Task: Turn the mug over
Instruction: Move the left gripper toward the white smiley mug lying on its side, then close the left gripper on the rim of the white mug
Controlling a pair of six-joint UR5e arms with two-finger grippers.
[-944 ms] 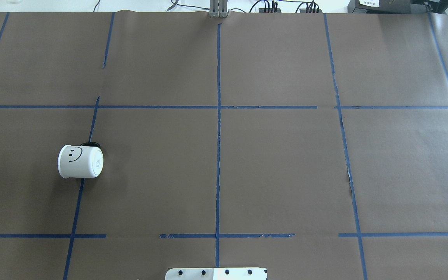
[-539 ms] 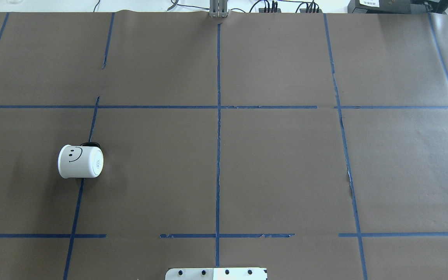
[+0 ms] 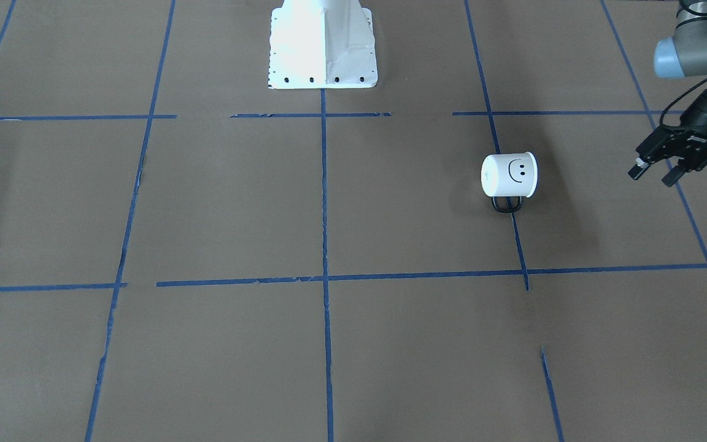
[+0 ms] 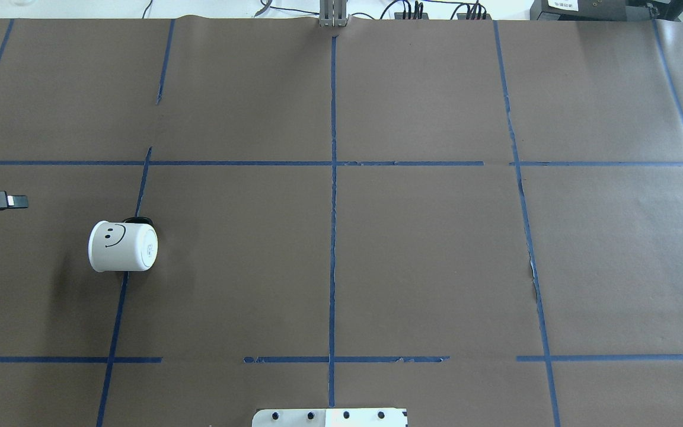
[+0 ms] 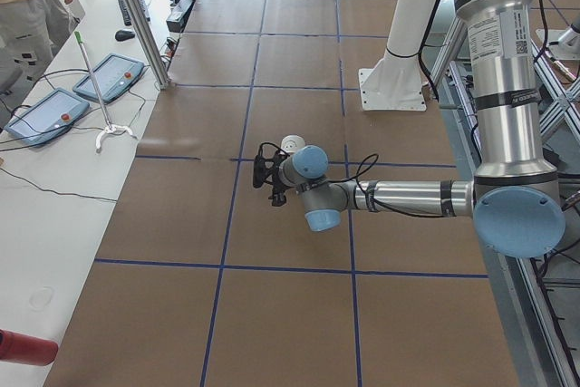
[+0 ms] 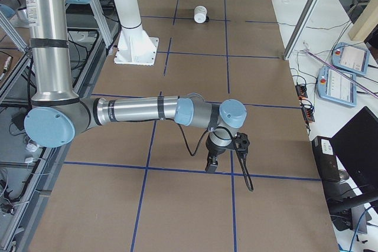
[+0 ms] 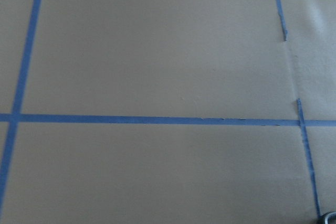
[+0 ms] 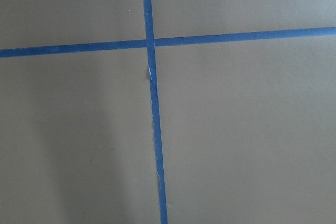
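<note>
Well, my left hand [image 3: 652, 177] hangs open, well apart from the mug [image 3: 509, 175] — it lies on its side on the counter [image 3: 390, 209], handle [image 3: 507, 205] on its far side. I'd come in low, pinch its wall clear of that handle, then tip it upright.

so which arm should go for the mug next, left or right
Left, probably. The left gripper hangs open close to the mug, on the same side of the workspace, while the right gripper is far off toward the opposite end.
</note>
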